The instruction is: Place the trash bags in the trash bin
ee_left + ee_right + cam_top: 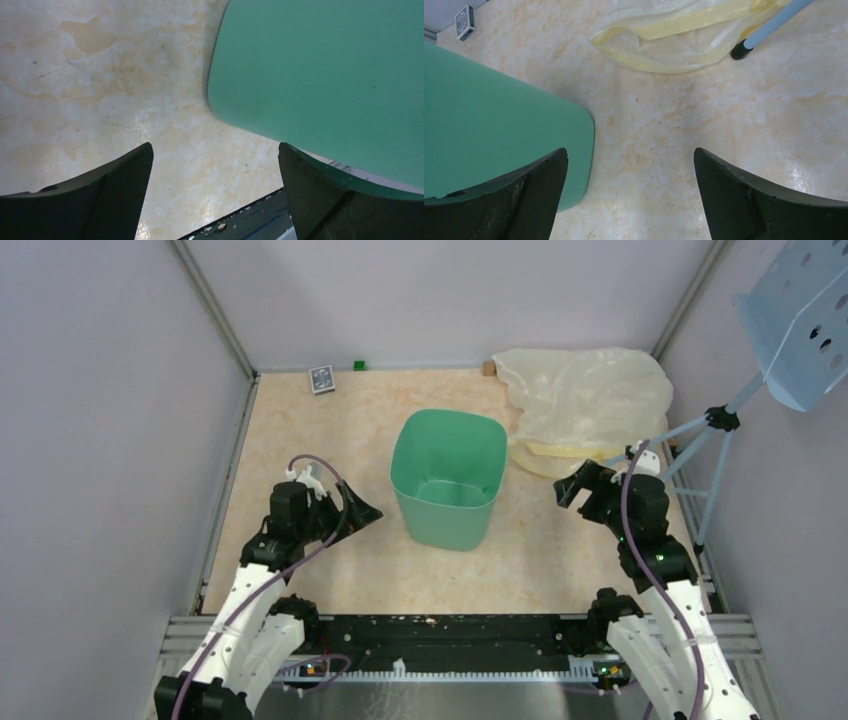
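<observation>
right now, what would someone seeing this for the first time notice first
The mint-green trash bin stands upright in the middle of the table, its mouth open and nothing visible inside. A big crumpled pale-yellow trash bag lies heaped in the far right corner, outside the bin. The left gripper and right gripper flank the bin, both open and holding nothing.

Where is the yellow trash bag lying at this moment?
In the top view the trash bag lies at the far right corner, behind and right of the trash bin.
</observation>
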Robot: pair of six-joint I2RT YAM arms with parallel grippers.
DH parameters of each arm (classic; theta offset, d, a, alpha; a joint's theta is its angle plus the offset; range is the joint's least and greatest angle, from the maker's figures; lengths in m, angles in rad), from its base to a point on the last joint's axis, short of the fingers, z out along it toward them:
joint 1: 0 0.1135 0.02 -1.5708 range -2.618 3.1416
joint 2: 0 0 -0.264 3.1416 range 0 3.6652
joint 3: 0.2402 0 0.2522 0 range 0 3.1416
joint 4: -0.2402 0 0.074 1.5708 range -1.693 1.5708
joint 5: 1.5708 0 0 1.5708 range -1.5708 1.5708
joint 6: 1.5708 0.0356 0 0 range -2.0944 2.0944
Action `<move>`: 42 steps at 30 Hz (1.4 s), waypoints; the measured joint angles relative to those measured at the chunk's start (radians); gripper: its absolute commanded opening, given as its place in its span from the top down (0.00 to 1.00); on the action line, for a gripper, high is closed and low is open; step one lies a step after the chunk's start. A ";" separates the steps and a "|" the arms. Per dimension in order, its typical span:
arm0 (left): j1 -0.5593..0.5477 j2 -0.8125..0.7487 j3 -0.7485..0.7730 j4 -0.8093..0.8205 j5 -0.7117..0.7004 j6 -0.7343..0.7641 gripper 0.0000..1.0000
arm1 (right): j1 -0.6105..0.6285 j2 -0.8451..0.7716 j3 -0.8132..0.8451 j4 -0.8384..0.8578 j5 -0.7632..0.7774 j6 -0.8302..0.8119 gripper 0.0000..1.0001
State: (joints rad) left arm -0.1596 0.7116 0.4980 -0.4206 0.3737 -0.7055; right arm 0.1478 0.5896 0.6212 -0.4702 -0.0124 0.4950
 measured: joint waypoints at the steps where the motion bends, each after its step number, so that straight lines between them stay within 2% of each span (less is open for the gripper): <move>1: 0.000 0.014 -0.001 0.003 0.013 0.000 0.01 | 0.000 -0.007 -0.006 0.000 0.000 0.007 0.06; 7: 0.000 0.038 0.014 0.004 0.056 0.035 0.01 | 0.000 0.075 0.024 0.025 0.001 0.035 0.10; 11: -0.009 0.103 0.166 -0.104 0.033 0.111 0.01 | 0.000 0.230 0.113 -0.016 -0.008 0.056 0.08; 15: -0.012 0.165 0.275 -0.131 0.010 0.146 0.01 | 0.000 0.286 0.130 -0.035 0.049 0.077 0.08; 20: -0.012 0.061 0.230 -0.105 0.043 0.064 0.01 | 0.000 0.306 0.134 0.085 0.136 0.074 0.11; 24: -0.013 -0.013 0.189 -0.053 0.146 -0.033 0.01 | 0.000 0.442 0.223 0.154 0.158 0.073 0.10; 29: -0.013 -0.014 0.232 -0.078 0.184 -0.025 0.01 | 0.001 0.616 0.343 0.188 0.196 0.074 0.09; 38: -0.014 0.192 0.531 -0.106 0.133 0.078 0.01 | 0.001 0.921 0.464 0.233 0.209 0.086 0.09; 42: -0.042 0.310 0.656 -0.168 0.087 0.130 0.01 | 0.001 1.068 0.557 0.245 0.217 0.103 0.09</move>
State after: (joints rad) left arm -0.2020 1.0218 1.1538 -0.5884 0.4603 -0.5751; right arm 0.1486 1.6577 1.1786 -0.2249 0.2047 0.5983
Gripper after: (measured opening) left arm 0.985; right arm 0.909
